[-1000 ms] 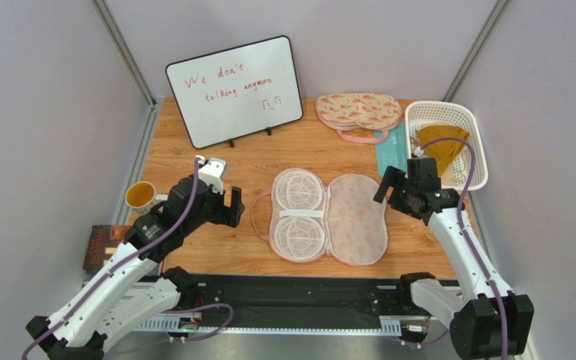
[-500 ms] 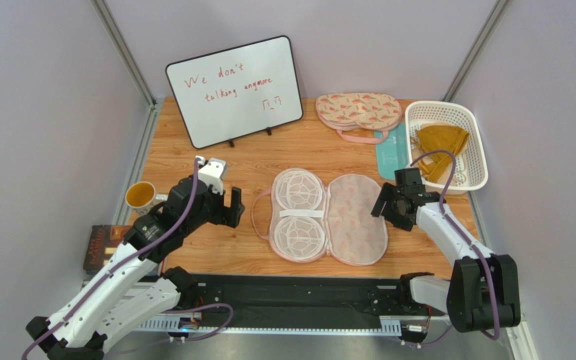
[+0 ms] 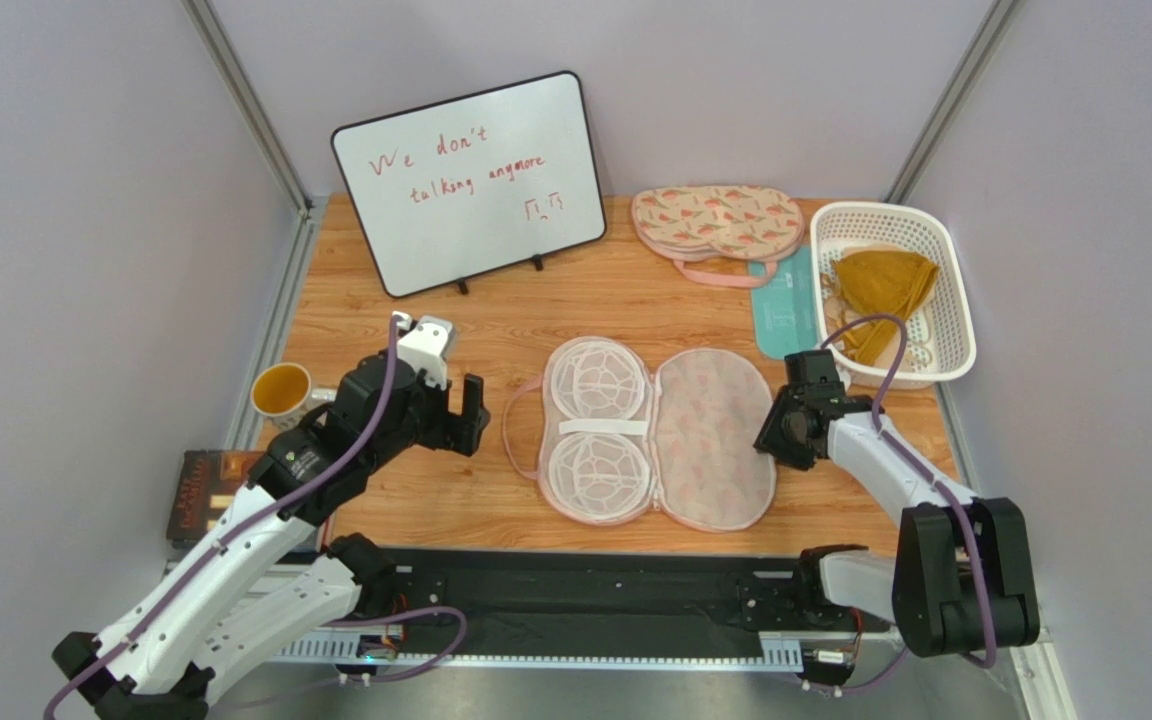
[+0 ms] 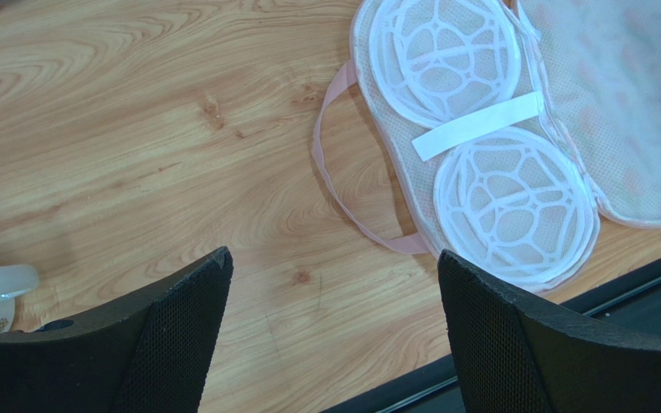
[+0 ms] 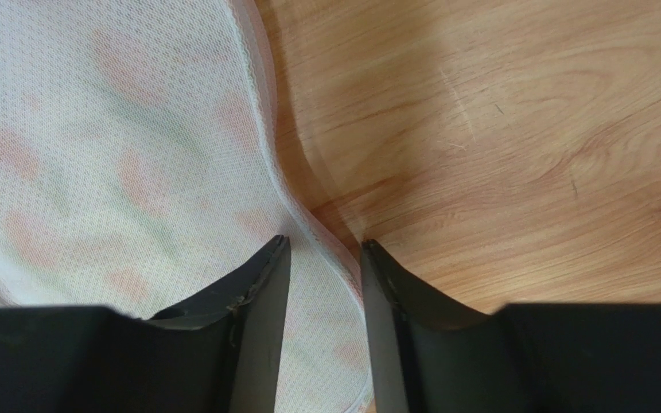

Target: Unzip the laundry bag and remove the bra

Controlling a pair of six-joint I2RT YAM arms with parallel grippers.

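Note:
The laundry bag (image 3: 714, 438) lies unzipped and spread flat mid-table, white mesh cups (image 3: 593, 428) on its left half and the printed lid on its right. The mustard bra (image 3: 880, 285) rests in the white basket (image 3: 838, 225) at the back right. My right gripper (image 3: 781, 428) is at the lid's right edge. In the right wrist view its jaws (image 5: 325, 243) are narrowed, a gap still showing, and they straddle the bag's (image 5: 118, 146) pink-trimmed rim. My left gripper (image 3: 462, 417) hovers wide open left of the bag's pink loop strap (image 4: 334, 185), holding nothing (image 4: 332, 258).
A second, closed printed pouch (image 3: 717, 222) lies at the back beside a teal card (image 3: 785, 300). A whiteboard (image 3: 470, 180) stands at the back left. A cup (image 3: 282, 392) and a dark box (image 3: 199, 488) sit at the left edge. A black rail (image 3: 582, 600) runs along the front.
My right gripper came down from beside the basket to the bag's right edge, and its jaws narrowed from wide open. The left arm has not moved.

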